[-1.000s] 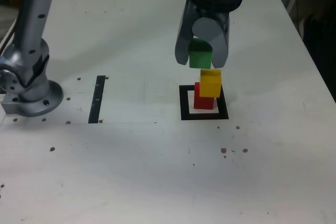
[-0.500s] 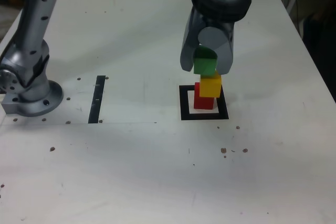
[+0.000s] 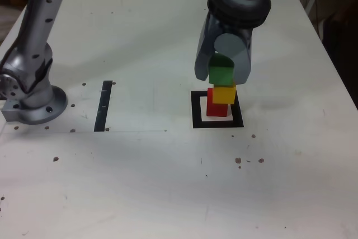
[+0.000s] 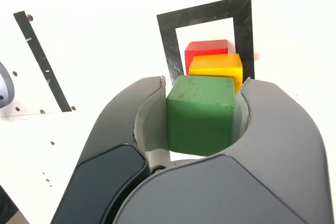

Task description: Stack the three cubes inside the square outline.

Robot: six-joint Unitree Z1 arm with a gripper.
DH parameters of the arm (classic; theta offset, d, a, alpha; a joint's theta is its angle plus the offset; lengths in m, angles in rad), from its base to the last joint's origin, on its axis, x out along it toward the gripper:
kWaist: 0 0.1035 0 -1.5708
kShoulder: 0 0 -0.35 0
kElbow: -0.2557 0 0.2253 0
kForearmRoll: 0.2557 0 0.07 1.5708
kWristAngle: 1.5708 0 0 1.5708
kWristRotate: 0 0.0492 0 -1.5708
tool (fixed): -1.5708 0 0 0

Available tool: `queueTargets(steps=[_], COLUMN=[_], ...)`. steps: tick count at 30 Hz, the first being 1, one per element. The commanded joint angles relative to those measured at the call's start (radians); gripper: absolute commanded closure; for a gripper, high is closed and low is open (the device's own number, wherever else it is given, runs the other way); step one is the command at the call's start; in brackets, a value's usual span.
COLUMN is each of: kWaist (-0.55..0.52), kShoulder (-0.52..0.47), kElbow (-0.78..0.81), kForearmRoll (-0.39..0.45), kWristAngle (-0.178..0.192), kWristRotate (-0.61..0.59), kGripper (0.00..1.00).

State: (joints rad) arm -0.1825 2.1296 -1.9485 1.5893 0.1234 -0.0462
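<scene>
A red cube stands inside the black square outline, and a yellow cube rests on top of it, shifted a little toward the exterior view's right. My gripper is shut on the green cube and holds it at the yellow cube's top; whether the two touch I cannot tell. In the wrist view the green cube sits between my grey fingers, with the yellow cube, the red cube and the outline beyond it.
A straight black tape strip lies on the white table at the exterior view's left of the outline. The arm's metal base stands at the table's left edge. Small dark specks dot the surface.
My gripper has moved down and slightly to the exterior view's right with the green cube, from above and left of the yellow cube to right at its top.
</scene>
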Motion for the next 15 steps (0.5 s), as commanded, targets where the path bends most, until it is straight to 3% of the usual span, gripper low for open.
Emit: queueTargets(steps=[1, 5, 8, 12, 15], kWaist=[0.001, 0.001, -0.003, -0.008, -0.008], kShoulder=[0.013, 0.022, 0.001, -0.051, -0.089], kElbow=[0.0, 0.01, 0.016, 0.022, 0.022], kForearmRoll=[0.012, 0.016, 0.021, 0.025, 0.026], kWristAngle=[-0.009, -0.019, 0.005, 0.049, 0.059], kWristRotate=[0.003, 0.002, 0.0, 0.003, 0.006], kGripper=[0.47, 0.22, 0.06, 0.0, 0.0])
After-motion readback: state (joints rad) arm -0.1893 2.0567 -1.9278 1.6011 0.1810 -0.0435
